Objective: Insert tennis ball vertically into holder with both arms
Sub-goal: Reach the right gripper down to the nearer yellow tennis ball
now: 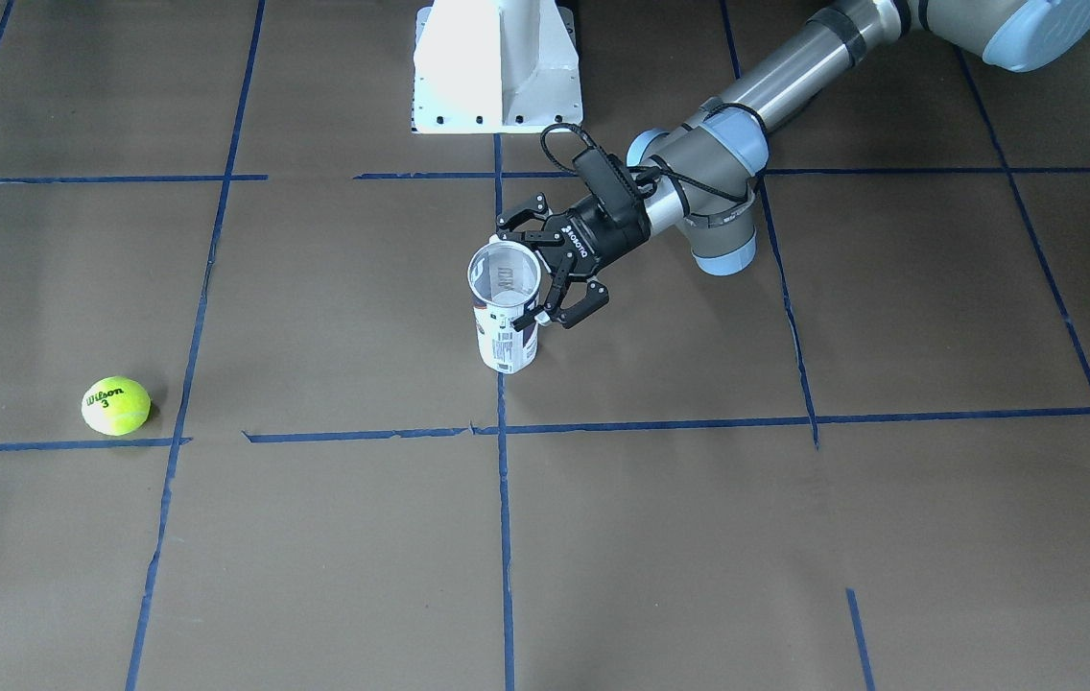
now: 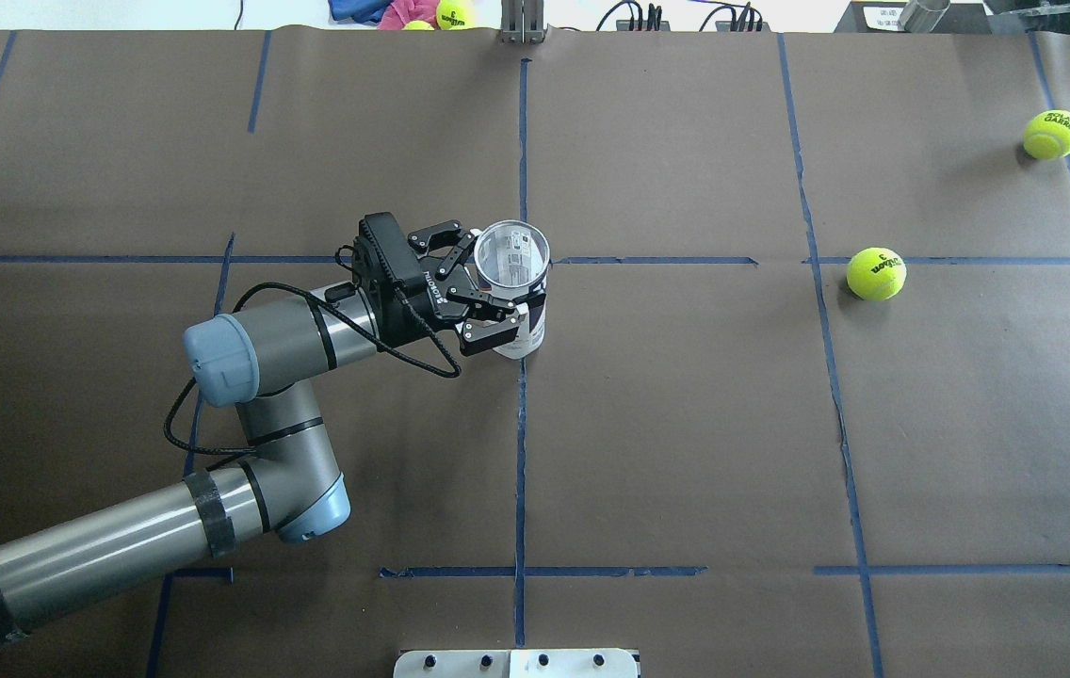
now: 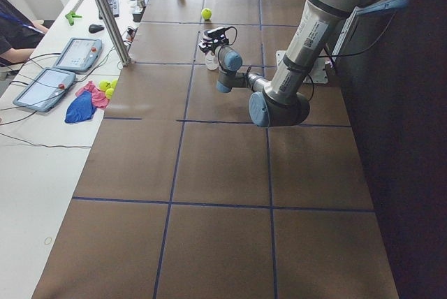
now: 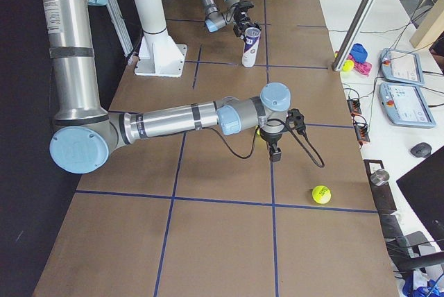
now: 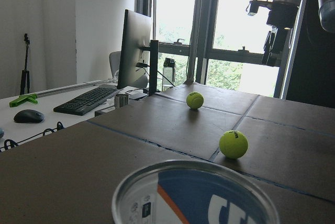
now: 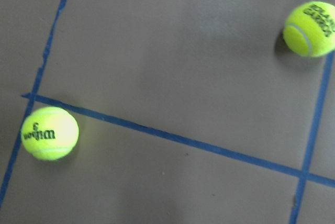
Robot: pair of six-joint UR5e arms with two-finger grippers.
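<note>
The left arm (image 2: 252,358) reaches in from the left, a black cable looping off its wrist. The left gripper (image 2: 497,281) lies level, with its fingers (image 2: 495,328) spread wide round the holder (image 1: 507,345) just under the rim, one on each side and closed against it.

The holder stands upright near the middle of the table (image 2: 686,424), on the long blue tape (image 2: 520,452) line, mouth up. Its upper part is clear plastic. A white and navy label with small print wraps the lower part. The left wrist view looks across the round open rim from just above.

Well apart to the right lies the ball (image 2: 876,273). It is fuzzy and bright yellow-green, with black "Wilson 3" print. It rests on the table just beside a tape crossing, touching nothing else. Farther right, and farther from the robot, sits a second ball (image 2: 1053,134) of the same colour with other black lettering.

The right arm (image 4: 173,118) stretches high over the table. The right gripper (image 4: 275,153) points down near the ball, which shows only as a yellow sliver behind it. The right wrist camera looks down on both balls, the Wilson one at lower left. The fingers do not show there, so I cannot tell whether they are apart or together.
</note>
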